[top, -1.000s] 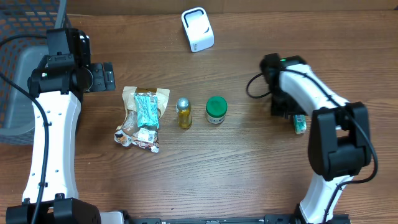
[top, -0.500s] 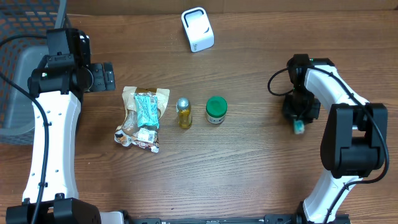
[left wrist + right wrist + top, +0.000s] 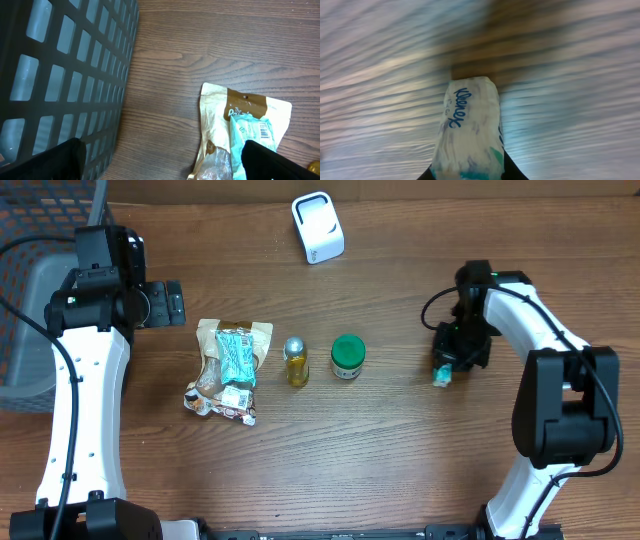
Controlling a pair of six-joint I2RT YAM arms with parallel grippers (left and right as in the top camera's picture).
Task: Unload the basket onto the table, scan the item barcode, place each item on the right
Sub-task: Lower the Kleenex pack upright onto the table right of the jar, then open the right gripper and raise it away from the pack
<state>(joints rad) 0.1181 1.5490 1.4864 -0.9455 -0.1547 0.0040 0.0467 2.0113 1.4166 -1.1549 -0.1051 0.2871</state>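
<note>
Kleenex pocket pack [image 3: 469,131], soft white plastic with blue script and teal trim, is pinched in your right gripper [image 3: 443,368], jutting forward from its fingers over the brown wooden table [image 3: 400,465]. Blur smears the tabletop, and the pack's near end is cropped. Your left gripper [image 3: 165,303] gapes wide, holding nothing.

The left arm [image 3: 85,410] rises from its base at 7 o'clock to a wrist near 10 o'clock, where the left gripper [image 3: 168,303] points toward 3 o'clock with its fingers spread wide. The right arm [image 3: 555,410] climbs from 5 o'clock, bends near 2 o'clock and folds back toward the middle. There the right gripper [image 3: 446,368] points down, apparently tilted toward 7 o'clock, its fingers pinching a tissue pack [image 3: 470,125].
</note>
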